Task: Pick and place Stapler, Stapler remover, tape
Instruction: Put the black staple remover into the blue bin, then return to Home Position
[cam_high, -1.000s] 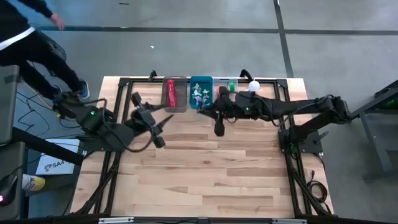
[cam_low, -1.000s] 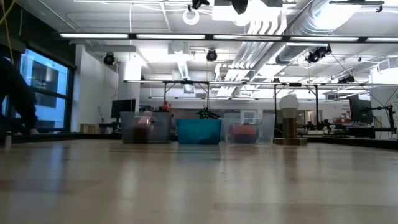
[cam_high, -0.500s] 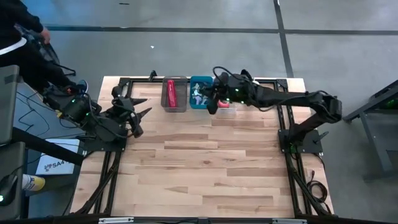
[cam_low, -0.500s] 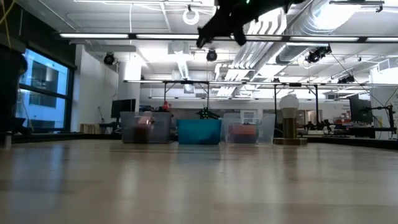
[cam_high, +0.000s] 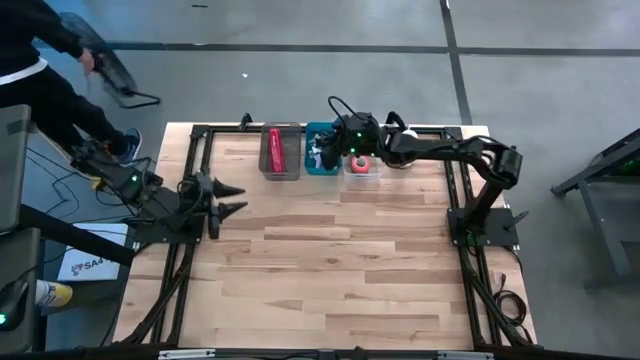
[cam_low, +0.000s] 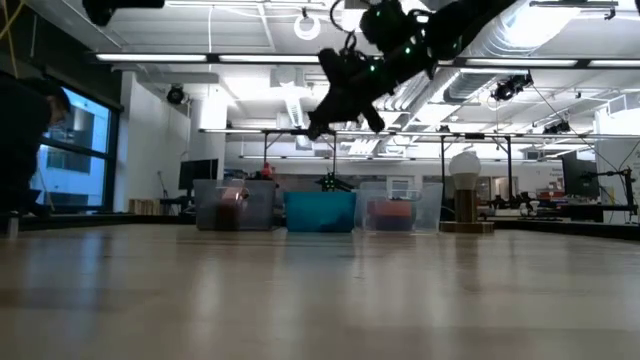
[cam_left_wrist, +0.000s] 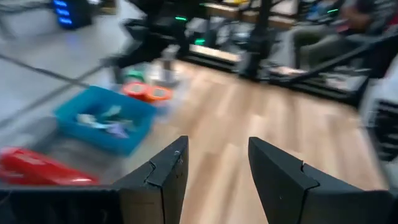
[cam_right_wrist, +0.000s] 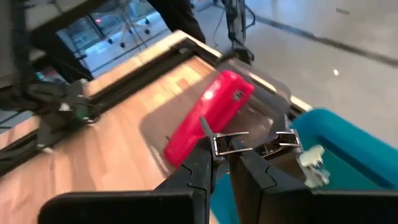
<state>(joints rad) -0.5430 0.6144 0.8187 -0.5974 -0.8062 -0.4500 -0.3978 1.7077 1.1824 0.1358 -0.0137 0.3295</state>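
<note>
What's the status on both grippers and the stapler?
Left gripper open, empty, at the table's left edge. Right gripper shut on a silvery claw piece above the bins. Stapler binned.

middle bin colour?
Teal blue bin, seen best in the left wrist view.

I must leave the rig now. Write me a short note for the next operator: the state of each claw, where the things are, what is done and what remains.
Left claw: open, empty, waiting at the table's left edge.
Right claw: shut on a small metal staple remover, raised over the bins at the far edge, between the clear bin and the blue bin.
Stapler: red, lying in the clear bin.
Blue bin: already holds other staple removers.
Tape: rolls in the bin to the right of the blue one.
Done: stapler and tape are binned.
Left: probably to drop the held remover into the blue bin. No loose items show on the table but a white bulb on a wooden base, right of the bins.
</note>
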